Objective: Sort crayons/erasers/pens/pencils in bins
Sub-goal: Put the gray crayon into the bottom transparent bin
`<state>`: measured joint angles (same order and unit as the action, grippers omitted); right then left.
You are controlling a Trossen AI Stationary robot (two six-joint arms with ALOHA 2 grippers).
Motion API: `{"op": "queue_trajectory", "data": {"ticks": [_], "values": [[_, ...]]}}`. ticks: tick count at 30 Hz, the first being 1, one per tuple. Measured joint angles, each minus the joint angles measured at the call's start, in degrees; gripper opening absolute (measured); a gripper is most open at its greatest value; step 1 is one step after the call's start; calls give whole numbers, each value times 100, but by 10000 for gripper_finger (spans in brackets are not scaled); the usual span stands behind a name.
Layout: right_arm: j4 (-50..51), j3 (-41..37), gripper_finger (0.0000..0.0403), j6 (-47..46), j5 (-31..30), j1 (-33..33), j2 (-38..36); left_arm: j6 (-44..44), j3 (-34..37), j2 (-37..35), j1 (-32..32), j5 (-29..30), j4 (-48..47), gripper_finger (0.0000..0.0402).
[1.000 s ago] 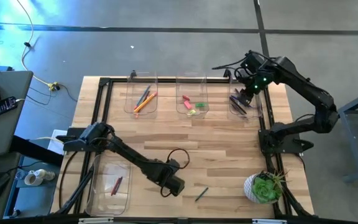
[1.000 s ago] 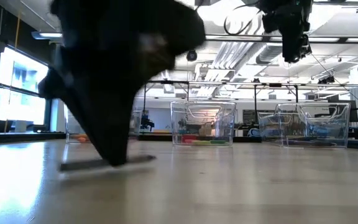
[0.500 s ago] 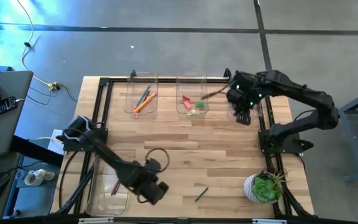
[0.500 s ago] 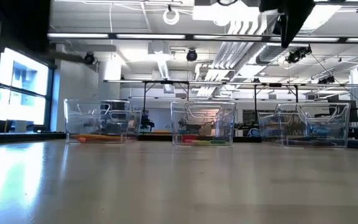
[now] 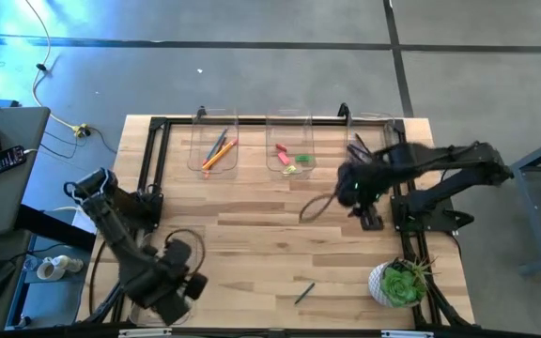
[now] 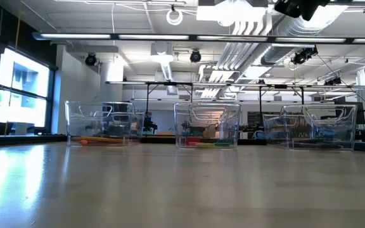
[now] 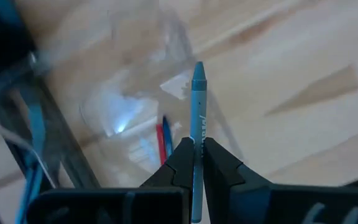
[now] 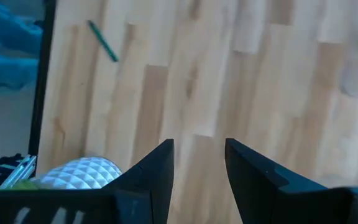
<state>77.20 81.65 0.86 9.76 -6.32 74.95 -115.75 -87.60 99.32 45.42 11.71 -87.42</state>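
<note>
Left end effector (image 7: 194, 163) pinching a blue-green crayon (image 7: 196, 118) over the clear plastic bin (image 7: 126, 106) at seven o'clock (bin mostly hidden overhead), right end effector (image 8: 199, 163) spread above open light wooden tabletop (image 5: 252, 225) at three o'clock.

Held crayon (image 7: 197, 137) lower end visible

Left hand (image 7: 194, 163) clamped, right hand (image 8: 199, 163) agape
</note>
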Motion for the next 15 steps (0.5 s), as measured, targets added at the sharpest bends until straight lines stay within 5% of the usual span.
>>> {"op": "queue_trajectory", "data": {"ticks": [7,15], "values": [[-975,0,135,-90,-68,-1150,729,-986,731,19,762,-75,926,1],[-2017,0,135,-85,-292,-2033,1722,-1129,1358,22,1037,-206,1569,4]]}}
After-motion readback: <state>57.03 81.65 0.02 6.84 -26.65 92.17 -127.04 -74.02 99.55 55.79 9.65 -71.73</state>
